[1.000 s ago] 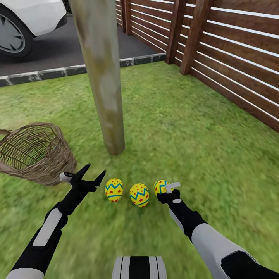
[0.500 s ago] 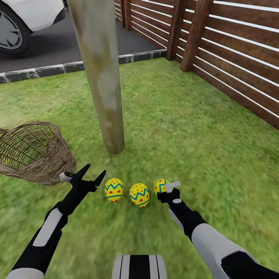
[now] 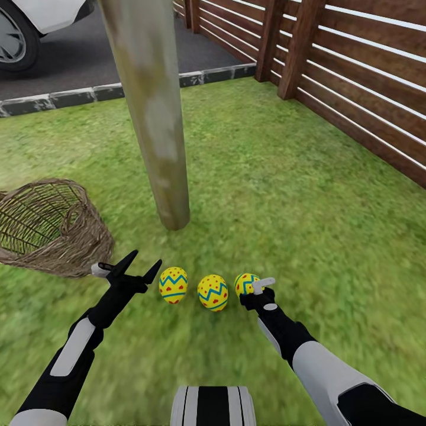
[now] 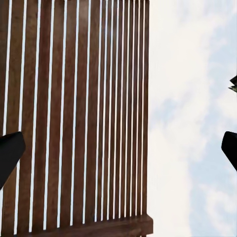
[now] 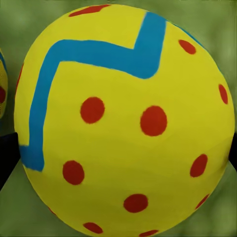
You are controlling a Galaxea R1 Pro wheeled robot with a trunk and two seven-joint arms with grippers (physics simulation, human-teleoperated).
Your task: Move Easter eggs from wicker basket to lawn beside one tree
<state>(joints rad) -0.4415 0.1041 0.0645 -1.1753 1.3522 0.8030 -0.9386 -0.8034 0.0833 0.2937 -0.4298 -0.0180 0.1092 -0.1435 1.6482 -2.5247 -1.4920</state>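
Head view | three eggs (image 3: 212,292) lined on lawn (image 3: 284,195) by tree (image 3: 155,118) | basket (image 3: 50,228) tipped, apparently empty | right gripper (image 3: 253,290) around third egg (grip uncertain) | left gripper (image 3: 141,265) spread, idle.

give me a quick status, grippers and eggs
Left gripper open, empty. Right gripper at third egg, grip unclear. Other two eggs on lawn by tree; basket tipped. Nothing in the way.

A slatted brown wooden fence (image 3: 355,77) was seen bordering the grass; beyond grey kerb stones (image 3: 89,94), an asphalt driveway (image 3: 118,56) held a white car (image 3: 29,18).
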